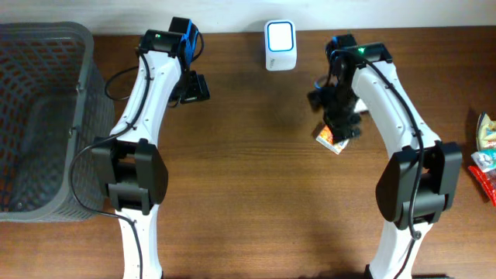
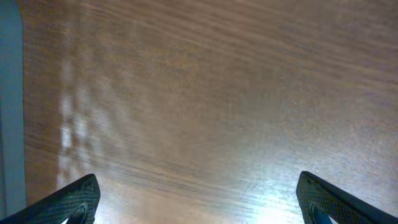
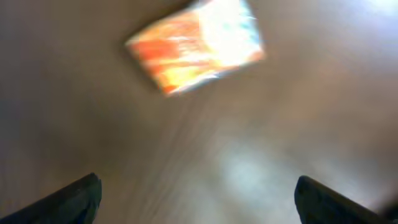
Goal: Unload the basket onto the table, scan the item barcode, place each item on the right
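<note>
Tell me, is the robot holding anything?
Nothing. The left fingers and right fingers are open and empty; the small orange rectangular packet lies loose on the brown wooden table.

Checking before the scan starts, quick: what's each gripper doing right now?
Left gripper: open, empty, over the brown wooden table.
Right gripper: open, empty; the orange rectangular packet lies ahead of it, not gripped.

Orange packet (image 3: 196, 46) blurred, print unreadable; overhead, right arm (image 1: 387, 97) apparently covers half.
</note>
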